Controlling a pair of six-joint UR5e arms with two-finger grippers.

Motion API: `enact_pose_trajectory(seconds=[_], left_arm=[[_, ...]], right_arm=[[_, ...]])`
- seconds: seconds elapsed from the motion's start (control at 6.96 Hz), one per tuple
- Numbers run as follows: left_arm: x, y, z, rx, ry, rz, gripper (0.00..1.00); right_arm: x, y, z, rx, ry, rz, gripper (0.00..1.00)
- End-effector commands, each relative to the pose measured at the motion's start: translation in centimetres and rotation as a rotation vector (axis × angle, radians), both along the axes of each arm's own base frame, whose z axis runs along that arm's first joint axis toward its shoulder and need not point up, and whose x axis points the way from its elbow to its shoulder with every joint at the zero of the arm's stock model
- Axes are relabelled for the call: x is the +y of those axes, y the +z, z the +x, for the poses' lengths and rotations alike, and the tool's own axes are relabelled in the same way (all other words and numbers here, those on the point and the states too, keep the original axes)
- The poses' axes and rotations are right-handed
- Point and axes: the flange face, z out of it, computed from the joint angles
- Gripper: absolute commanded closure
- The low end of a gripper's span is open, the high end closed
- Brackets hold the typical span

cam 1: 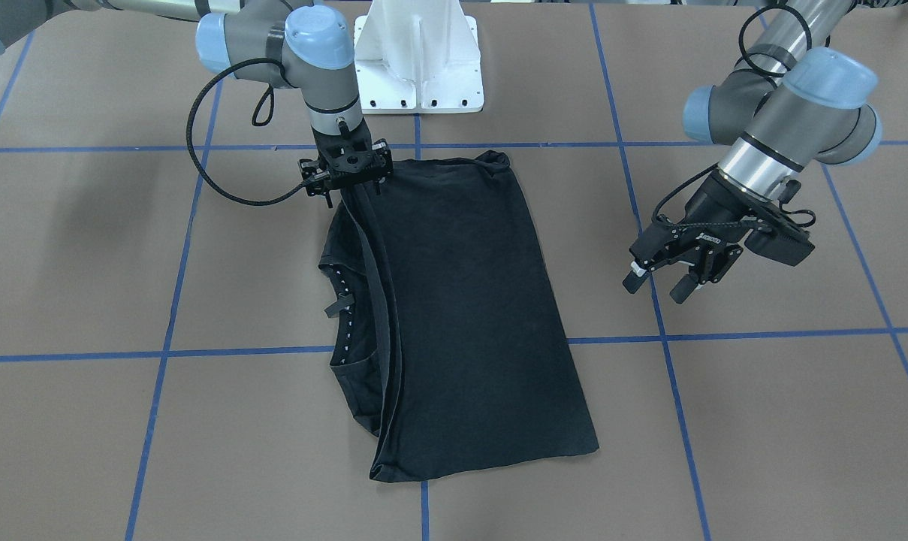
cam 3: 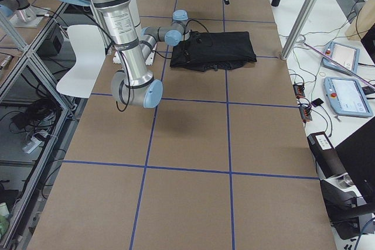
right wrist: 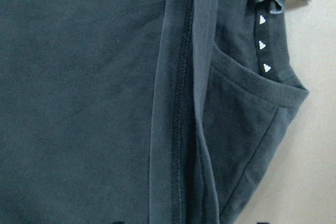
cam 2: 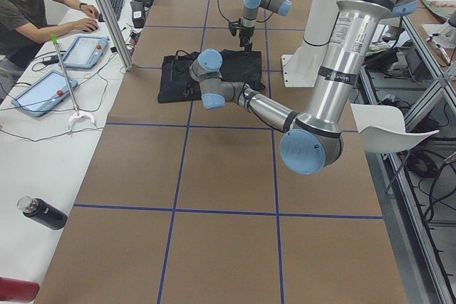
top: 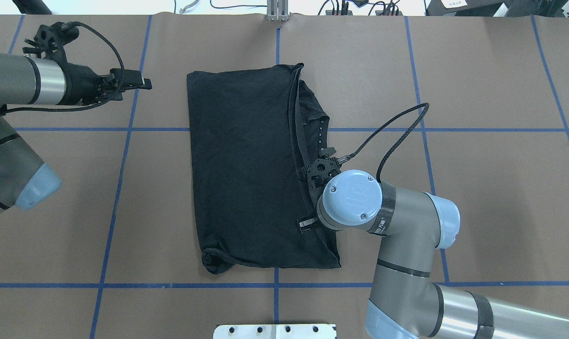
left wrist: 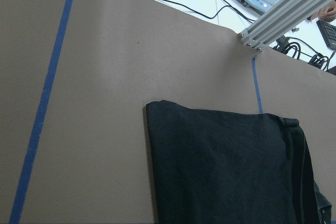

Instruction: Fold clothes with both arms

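The black T-shirt (cam 1: 461, 300) lies folded on the brown table, plain side up, with its collar (right wrist: 262, 56) and neck tag showing along one long side. The shirt also shows in the overhead view (top: 242, 165) and the left wrist view (left wrist: 226, 166). My right gripper (cam 1: 348, 189) points straight down at the hem corner nearest the robot base. Its fingertips are hard to pick out by the black cloth and its wrist (top: 348, 200) partly covers them from above, but it is open; I cannot tell whether it is starting to close. My left gripper (cam 1: 658, 285) hovers off to the shirt's side, open and empty.
The white pedestal base (cam 1: 417, 56) stands just behind the shirt. Blue tape lines (cam 1: 168, 300) grid the brown table cover. A person (cam 2: 28, 12) sits at tablets (cam 2: 43, 90) beyond the far edge, behind an aluminium post (cam 2: 107, 12). A dark bottle (cam 2: 43, 213) lies there.
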Motion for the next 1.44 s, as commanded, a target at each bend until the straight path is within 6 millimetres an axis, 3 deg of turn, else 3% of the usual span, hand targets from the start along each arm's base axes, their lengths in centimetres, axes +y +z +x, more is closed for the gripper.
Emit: enact_pose_trajectory(seconds=[0.0,0.14,0.57,0.72,1.29], left_arm=[[0.0,0.0,0.0,0.000,0.000,-0.001,0.00],[0.0,0.0,0.0,0.000,0.000,-0.001,0.00],[-0.1,0.3,0.1,-0.003,0.000,-0.007,0.00],[-0.1,0.2,0.1,-0.002,-0.002,-0.006,0.00],[0.0,0.1,0.2,0.001,0.000,-0.007,0.00]], right_arm=[[0.9,0.3,-0.6,0.003,-0.025,-0.014,0.43],[1.1,0.5,-0.7,0.006,-0.030,-0.015,0.49],[1.8,1.2,-1.0,0.018,-0.041,-0.019,0.52],[1.8,1.5,-1.0,0.021,-0.042,-0.019,0.58],[-0.2,1.7,0.3,0.020,-0.018,-0.038,0.64]])
